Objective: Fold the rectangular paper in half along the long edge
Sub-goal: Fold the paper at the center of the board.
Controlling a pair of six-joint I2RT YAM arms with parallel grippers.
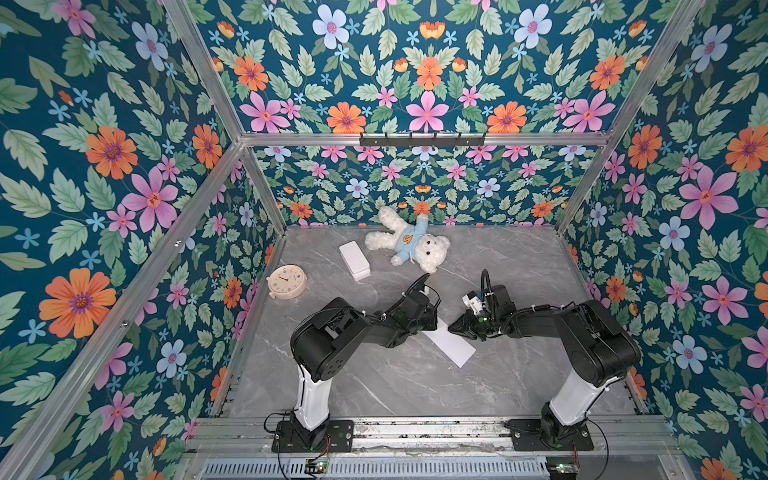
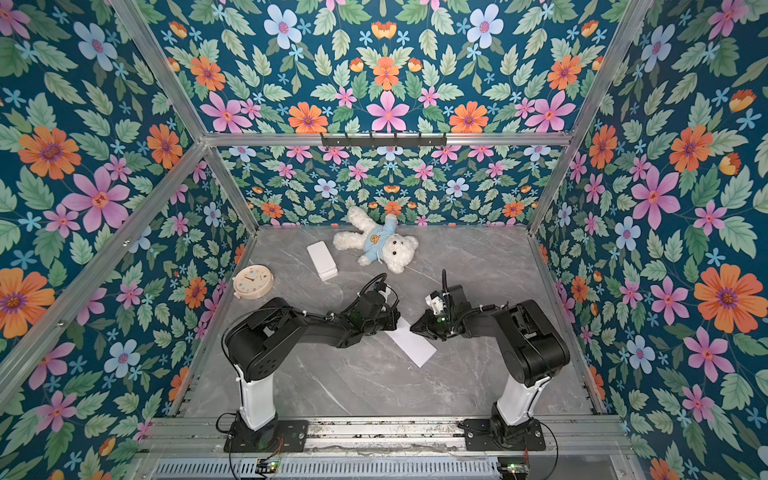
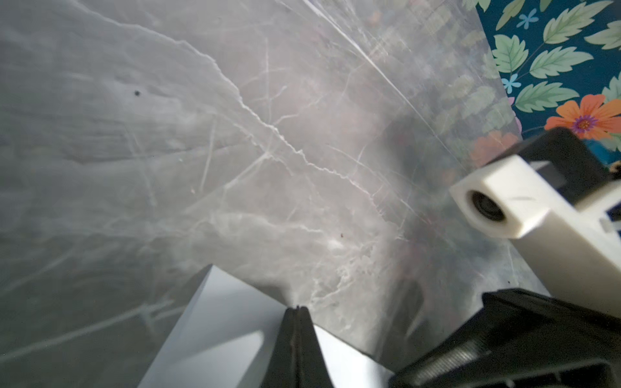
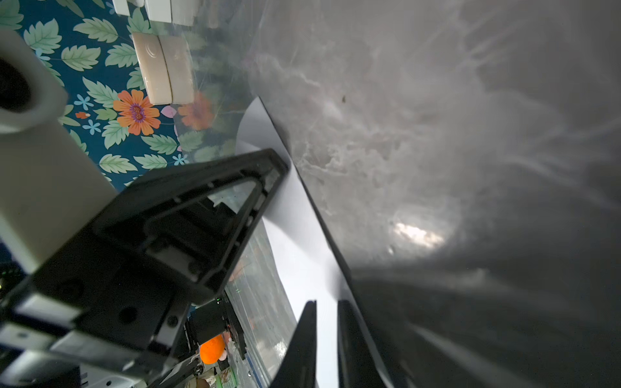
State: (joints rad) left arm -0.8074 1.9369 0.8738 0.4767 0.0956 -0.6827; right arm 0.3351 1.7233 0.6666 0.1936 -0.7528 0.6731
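Treat the rectangular paper (image 1: 453, 347) as a light, limp, easily creased sheet. It slides on the smooth marble tabletop (image 1: 415, 386) and offers nothing to grip but its edges. It lies flat as a narrow white strip directly under the tips of both grippers and runs from them back toward the arm bases. Its far end is hidden beneath the left wrist. From the narrow shape, judge it already doubled over, though no view shows the layers clearly.

Take hold at an edge or corner only, with a thin pinch. To set the crease, press with closed tips and drag along the fold. Pin the sheet with the other arm, or it will skate.

The left gripper (image 3: 295, 310) is clenched, tips together at the paper's edge — you cannot tell whether the sheet is caught between them or merely pressed. The right gripper (image 4: 326, 304) stands slightly parted and grasps nothing; the white sheet shows through the gap.

Both arms are bent with elbows raised and forearms reaching inward. The wrists pitch down, so the tips nearly face each other, close together over the strip.
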